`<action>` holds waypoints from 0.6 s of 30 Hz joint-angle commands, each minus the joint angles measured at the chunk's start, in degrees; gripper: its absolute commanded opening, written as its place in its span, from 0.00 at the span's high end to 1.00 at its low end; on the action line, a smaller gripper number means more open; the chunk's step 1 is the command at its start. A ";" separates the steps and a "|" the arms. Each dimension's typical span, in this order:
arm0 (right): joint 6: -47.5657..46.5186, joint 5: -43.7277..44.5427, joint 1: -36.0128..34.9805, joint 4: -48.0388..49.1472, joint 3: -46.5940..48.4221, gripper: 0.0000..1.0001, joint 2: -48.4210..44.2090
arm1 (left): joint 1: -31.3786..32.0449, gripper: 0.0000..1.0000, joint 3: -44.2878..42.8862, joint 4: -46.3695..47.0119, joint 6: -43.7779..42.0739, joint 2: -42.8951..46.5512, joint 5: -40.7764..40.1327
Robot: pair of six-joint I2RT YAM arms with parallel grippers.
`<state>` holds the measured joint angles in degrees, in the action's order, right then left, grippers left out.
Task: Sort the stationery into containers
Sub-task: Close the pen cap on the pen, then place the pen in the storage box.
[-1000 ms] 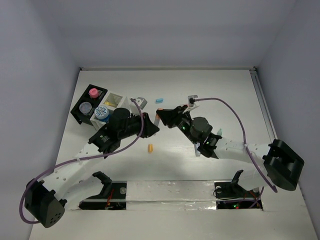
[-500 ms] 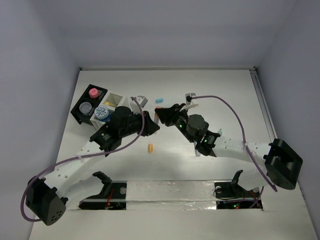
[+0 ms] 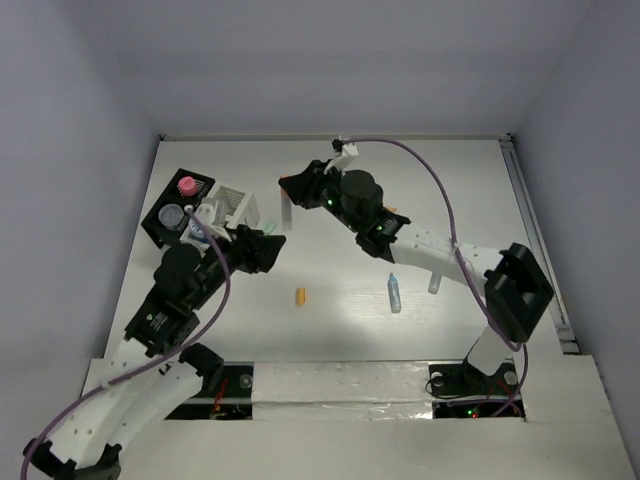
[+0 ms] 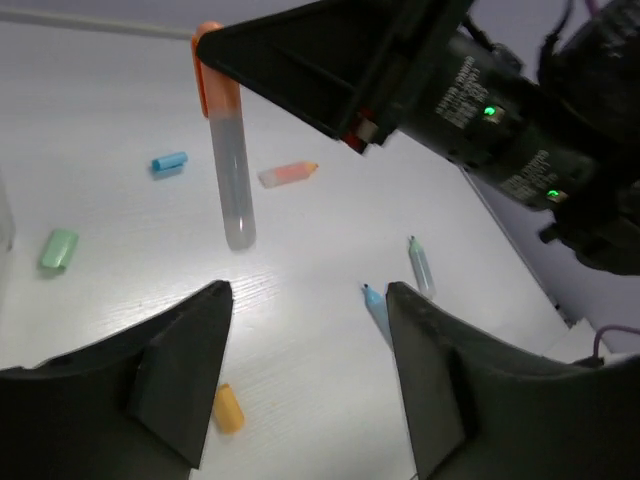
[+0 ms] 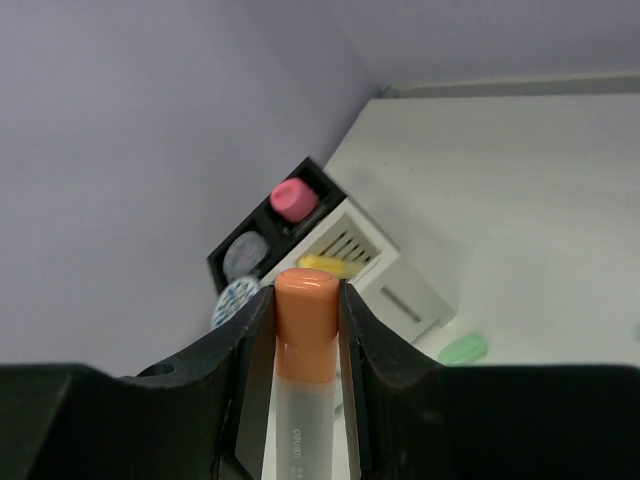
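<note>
My right gripper is shut on the orange cap of a clear-bodied marker, which hangs tilted above the table just right of the white compartmented box. That box holds a yellow stick and a blue-lidded tub. The black tray beside it holds a pink tub and a grey-lidded tub. My left gripper stands open and empty, near and left of the marker. Loose on the table lie an orange stub, a blue pen and a green piece.
A small blue piece, a pink-orange highlighter and a pale pen also lie on the white table. The right arm stretches across the middle. Grey walls close in the back and sides.
The left gripper opened, let go of the marker and drew back toward the near left. The right gripper carried the marker up and left toward the white box.
</note>
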<state>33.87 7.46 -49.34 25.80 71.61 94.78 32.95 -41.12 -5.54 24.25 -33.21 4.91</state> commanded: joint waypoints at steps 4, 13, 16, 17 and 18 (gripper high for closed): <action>-4.60 -2.89 1.62 -0.84 15.81 1.00 10.49 | -0.17 0.25 -5.19 -11.32 -3.77 11.84 -13.57; -5.39 -4.21 1.62 0.39 34.36 1.00 26.31 | -0.17 0.01 -2.21 -10.90 -6.14 22.13 -28.54; -6.53 -6.13 1.62 4.07 40.34 1.00 32.55 | -0.69 0.01 -1.41 -11.24 -5.53 23.37 -31.53; -6.79 -6.58 1.62 4.25 42.36 1.00 34.14 | -0.69 0.01 -0.98 -10.90 -5.62 24.15 -31.62; -7.06 -6.93 1.62 3.65 44.64 1.00 35.81 | -0.69 0.01 -0.80 -10.63 -5.79 24.51 -31.54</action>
<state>28.67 2.96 -47.33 25.34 109.84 127.35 32.56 -42.65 -17.50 19.64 -10.24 -22.92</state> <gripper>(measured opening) 0.338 0.989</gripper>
